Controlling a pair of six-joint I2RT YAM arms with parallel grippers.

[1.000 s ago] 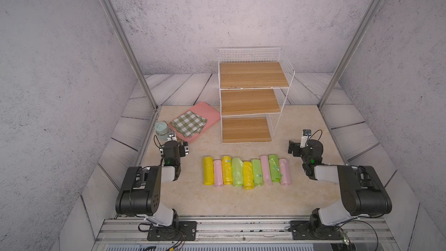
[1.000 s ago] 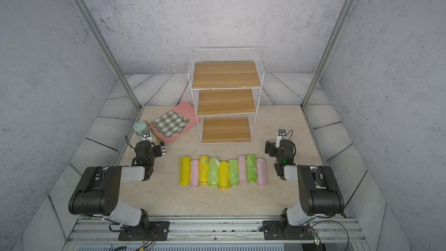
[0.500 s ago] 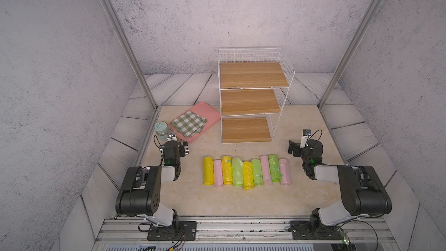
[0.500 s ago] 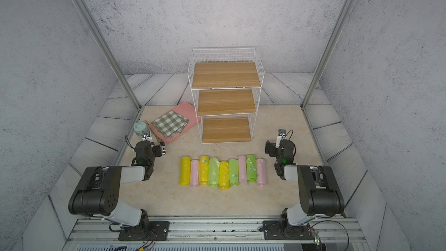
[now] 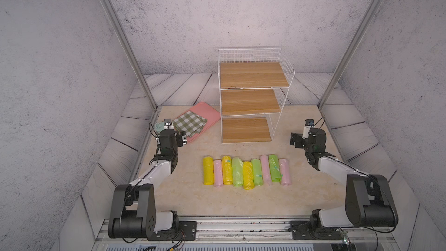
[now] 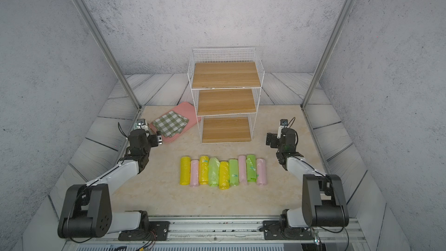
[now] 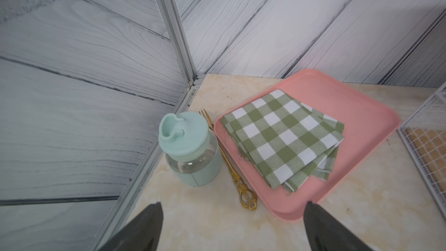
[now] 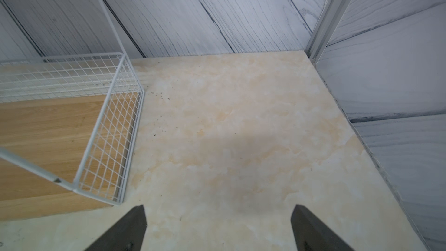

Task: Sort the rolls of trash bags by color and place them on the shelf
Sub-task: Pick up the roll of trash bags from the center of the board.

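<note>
The nine soft plastic rolls of trash bags [image 5: 246, 173], three yellow, three pale pink and three light green, lie side by side in one mixed row on the beige marbled table [image 5: 241, 201]. The row is between the left jaws and the right jaws, a little nearer to the robot's base than both, and touches neither. The three-tier white wire shelf [image 5: 251, 102] with wooden boards stands beyond the row, also between the two pairs of jaws, and in the right wrist view it is near the right jaws. All its boards are bare.

Compared with one second before, rolls and shelf are at the same places, but both pairs of jaws are higher. The left jaws are spread wide and hold nothing; the right jaws also are wide and empty. So I judge the sorting has not begun, and the first reach to a roll is yet to come.

Before the left jaws lie a flat pink plastic tray [image 7: 357, 107] with a folded green-checked cloth [image 7: 284, 138], a mint-lidded glass jar [image 7: 190, 150] and a thin golden fork [image 7: 237, 177].
</note>
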